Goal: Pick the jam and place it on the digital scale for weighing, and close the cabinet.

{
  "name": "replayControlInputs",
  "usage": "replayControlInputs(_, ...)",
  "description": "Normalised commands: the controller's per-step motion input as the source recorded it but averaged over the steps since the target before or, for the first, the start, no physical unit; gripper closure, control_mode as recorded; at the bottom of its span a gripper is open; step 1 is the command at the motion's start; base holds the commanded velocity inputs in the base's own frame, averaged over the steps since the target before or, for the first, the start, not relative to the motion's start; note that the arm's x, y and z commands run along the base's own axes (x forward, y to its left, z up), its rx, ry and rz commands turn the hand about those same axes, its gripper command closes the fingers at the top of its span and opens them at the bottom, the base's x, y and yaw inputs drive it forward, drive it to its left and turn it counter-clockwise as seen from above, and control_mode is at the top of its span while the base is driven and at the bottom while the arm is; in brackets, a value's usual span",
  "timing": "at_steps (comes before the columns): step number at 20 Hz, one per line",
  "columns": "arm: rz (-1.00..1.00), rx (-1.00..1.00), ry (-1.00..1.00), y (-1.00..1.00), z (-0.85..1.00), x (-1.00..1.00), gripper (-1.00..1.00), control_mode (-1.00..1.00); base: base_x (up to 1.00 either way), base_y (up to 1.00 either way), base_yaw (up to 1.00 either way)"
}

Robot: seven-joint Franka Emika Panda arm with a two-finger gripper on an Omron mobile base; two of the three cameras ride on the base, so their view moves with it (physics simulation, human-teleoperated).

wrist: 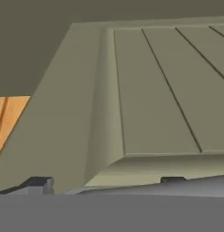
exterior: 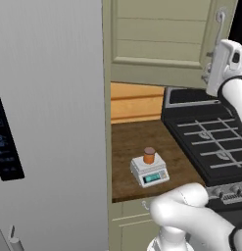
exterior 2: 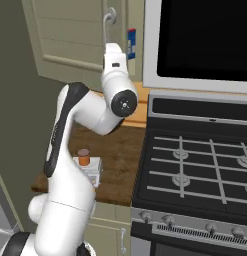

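1. Jam sitting on top of the digital scale, near the front edge of the wooden counter. Could tip off if bumped.
2. Cabinet door not fully shut yet. Gripper up close to the handle.
3. Cannot tell how wide the jaws stand.
4. Could slide off the door edge or catch on the handle. Then door left ajar.

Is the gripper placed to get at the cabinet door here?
Probably yes: the gripper is raised at the cabinet door, by its handle, with nothing between; the hand view looks straight onto the panel.
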Motion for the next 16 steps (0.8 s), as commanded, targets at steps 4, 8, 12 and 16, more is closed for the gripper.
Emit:
replayControlInputs(4, -0.01, 0.03, 0.0, 0.04, -0.03, 0.99, -1.0, -1.0, 0.0, 0.0, 0.0)
replayControlInputs(8, -0.04, 0.0, 0.0, 0.02, -0.08, 1.0, -1.0, -1.0, 0.0, 0.0, 0.0)
replayControlInputs(12, -0.11, 0.0, -0.02, 0.19, -0.11, 1.0, -1.0, -1.0, 0.0, 0.0, 0.0)
replayControlInputs(16, -0.13, 0.0, -0.03, 0.36, -0.14, 1.0, -1.0, -1.0, 0.0, 0.0, 0.0)
